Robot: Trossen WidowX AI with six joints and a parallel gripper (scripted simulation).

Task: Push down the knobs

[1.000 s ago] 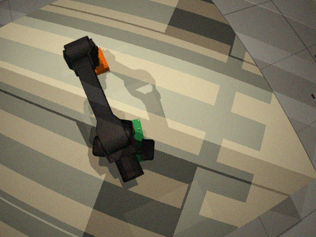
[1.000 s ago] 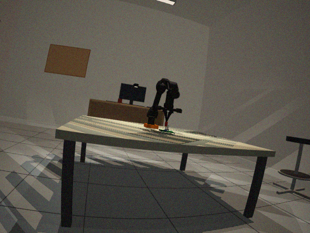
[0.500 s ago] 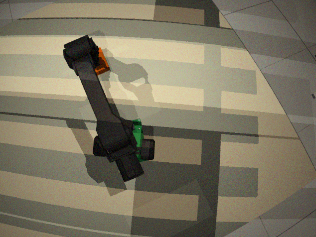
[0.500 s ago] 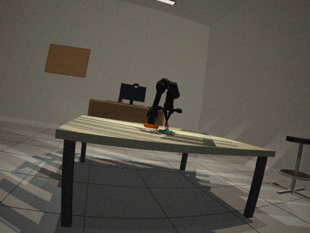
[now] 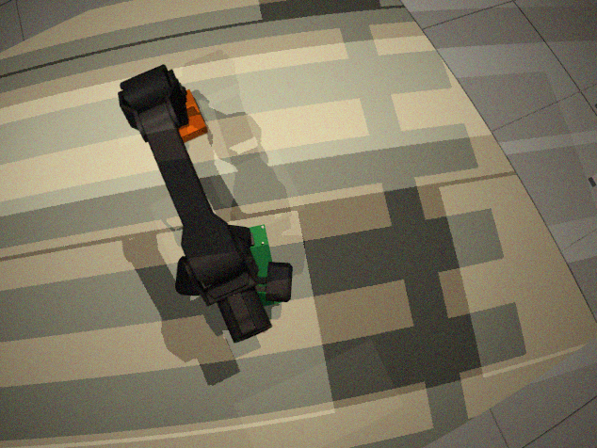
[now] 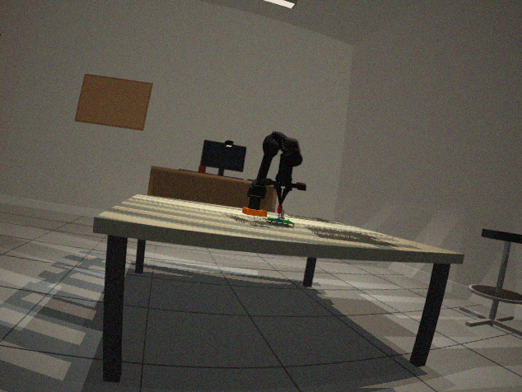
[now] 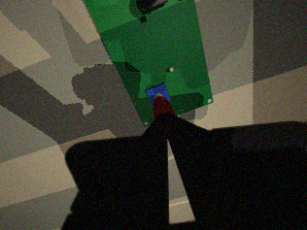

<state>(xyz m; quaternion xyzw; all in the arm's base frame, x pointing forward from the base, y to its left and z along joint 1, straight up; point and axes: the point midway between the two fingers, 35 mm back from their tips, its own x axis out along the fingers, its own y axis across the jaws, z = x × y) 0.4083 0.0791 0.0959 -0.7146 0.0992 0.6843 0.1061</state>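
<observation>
Tool: fingers shut, nothing gripped; tips pressed on top of red knob. Knob seated over blue potentiometer near bottom edge of green circuit board. 2nd knob, dark, seen at board's far end. Board placed mid-desk, just beside orange arm base; desk edges well apart from board.

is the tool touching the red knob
Touching: in the wrist view the closed tool tips meet the top of the red knob, no gap visible.
</observation>
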